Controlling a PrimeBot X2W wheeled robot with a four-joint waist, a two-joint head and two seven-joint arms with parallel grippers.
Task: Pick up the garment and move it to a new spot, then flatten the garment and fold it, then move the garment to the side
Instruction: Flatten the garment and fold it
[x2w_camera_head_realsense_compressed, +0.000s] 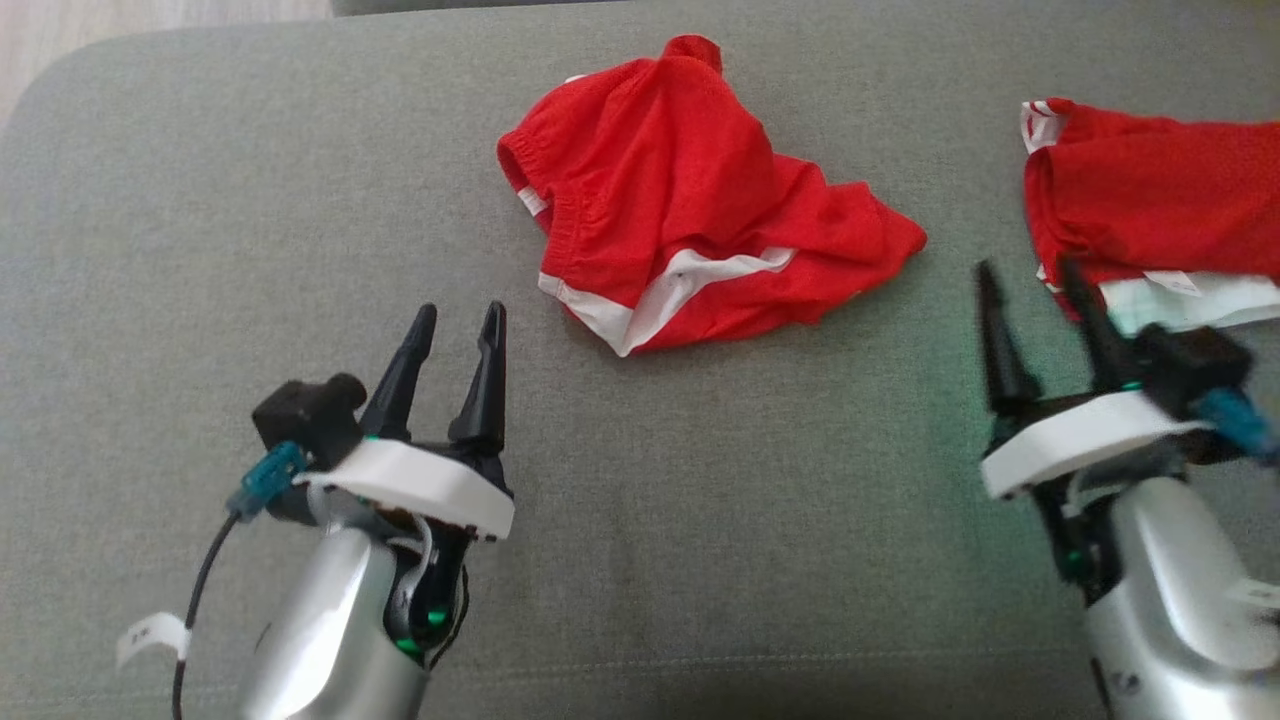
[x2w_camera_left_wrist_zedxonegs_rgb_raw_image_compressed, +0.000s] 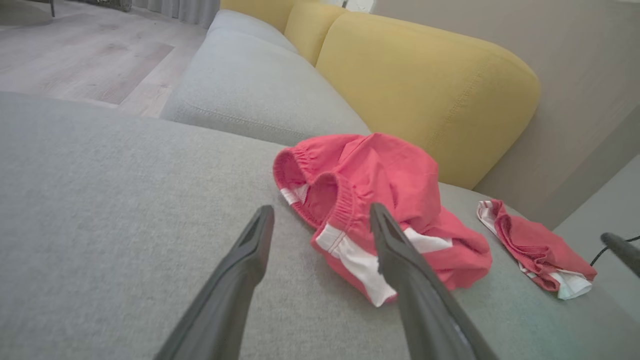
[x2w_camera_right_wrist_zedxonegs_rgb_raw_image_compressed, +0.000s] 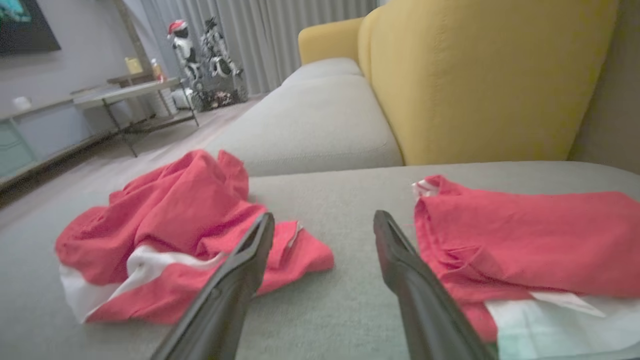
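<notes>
The garment (x2w_camera_head_realsense_compressed: 680, 200), a crumpled pair of red shorts with white trim, lies on the grey sofa seat (x2w_camera_head_realsense_compressed: 200, 250) at the middle back. It is also in the left wrist view (x2w_camera_left_wrist_zedxonegs_rgb_raw_image_compressed: 380, 185) and the right wrist view (x2w_camera_right_wrist_zedxonegs_rgb_raw_image_compressed: 175, 215). My left gripper (x2w_camera_head_realsense_compressed: 460, 312) hovers open at the lower left, short of the garment's near-left edge, holding nothing (x2w_camera_left_wrist_zedxonegs_rgb_raw_image_compressed: 321, 210). Over at the right, my right gripper (x2w_camera_head_realsense_compressed: 1027, 268) is open and empty (x2w_camera_right_wrist_zedxonegs_rgb_raw_image_compressed: 324, 217); its fingers stand between the garment and a second red piece.
A second red garment with white trim (x2w_camera_head_realsense_compressed: 1150, 200) lies flatter at the right edge of the seat (x2w_camera_right_wrist_zedxonegs_rgb_raw_image_compressed: 525, 235), just beyond my right fingertips. Yellow backrest cushions (x2w_camera_left_wrist_zedxonegs_rgb_raw_image_compressed: 425, 85) rise behind. Wooden floor (x2w_camera_left_wrist_zedxonegs_rgb_raw_image_compressed: 75, 55) and a low table (x2w_camera_right_wrist_zedxonegs_rgb_raw_image_compressed: 130, 90) lie past the seat's left end.
</notes>
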